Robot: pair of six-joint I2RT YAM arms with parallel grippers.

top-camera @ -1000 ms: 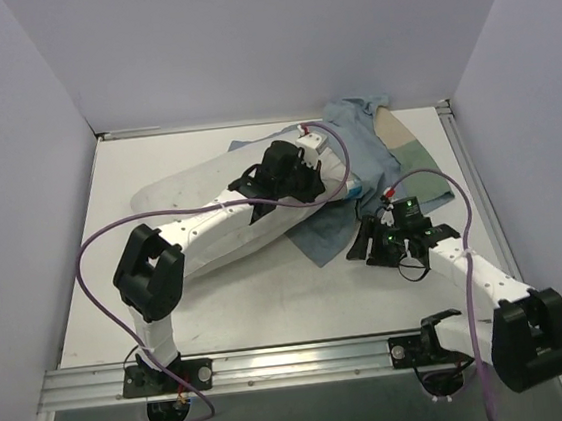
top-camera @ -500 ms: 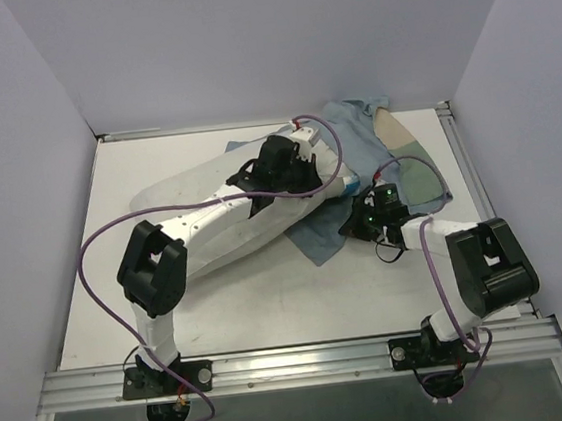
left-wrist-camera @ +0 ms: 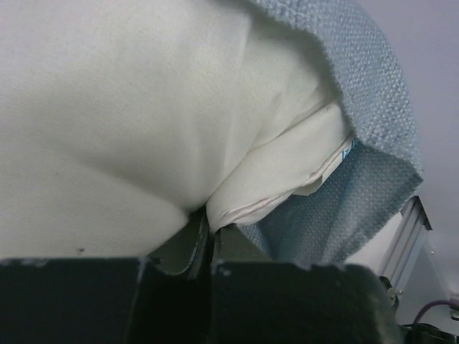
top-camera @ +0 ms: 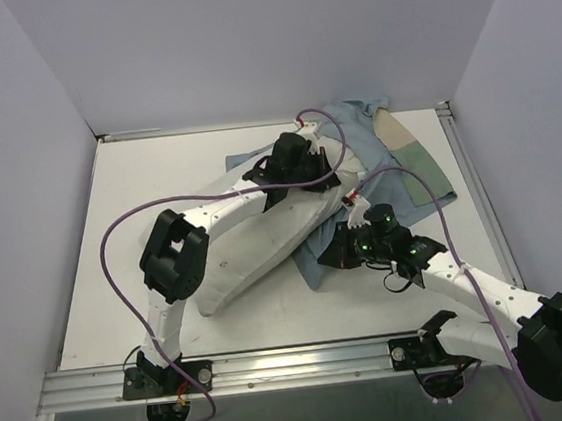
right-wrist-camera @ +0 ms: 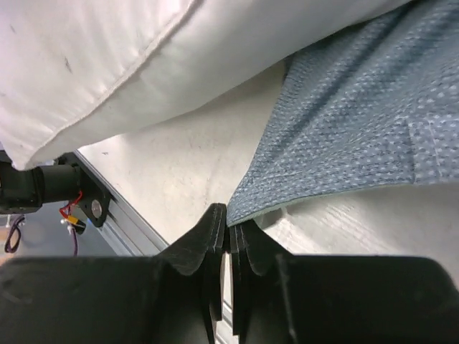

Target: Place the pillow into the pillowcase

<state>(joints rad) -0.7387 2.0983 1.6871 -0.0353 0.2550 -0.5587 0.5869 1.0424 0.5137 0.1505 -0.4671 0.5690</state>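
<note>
The white table (top-camera: 137, 175) carries everything, and the biggest thing on it is the pillow (top-camera: 256, 258), a plump white cushion lying on a slant from the near left up toward the far right. Most of its length lies bare on the table. The pillowcase (top-camera: 367, 121) is spread limp at the far right, blue-grey with a tan and a pale green panel, and a flap of it runs back under the pillow's far end. From the left wrist, the blue-grey cloth (left-wrist-camera: 373, 86) lies over the top of that end of the pillow (left-wrist-camera: 129, 122) and also below it, so the corner sits just within the sack's mouth; how deep it goes cannot be told. The left arm reaches across the pillow, and the left gripper (top-camera: 302, 168) is down on its far end; up close, the left gripper (left-wrist-camera: 209, 231) has its jaws pressed together with a fold of the white fabric pinched between them. The right gripper (top-camera: 338, 253) sits low beside the pillow's near flank. Its wrist view shows the right gripper (right-wrist-camera: 229, 223) clamped tight on the very edge of the pillowcase (right-wrist-camera: 358, 129), with the pillow (right-wrist-camera: 107, 64) just above. A small white tag (left-wrist-camera: 348, 148) peeps out at the cloth's edge.
</note>
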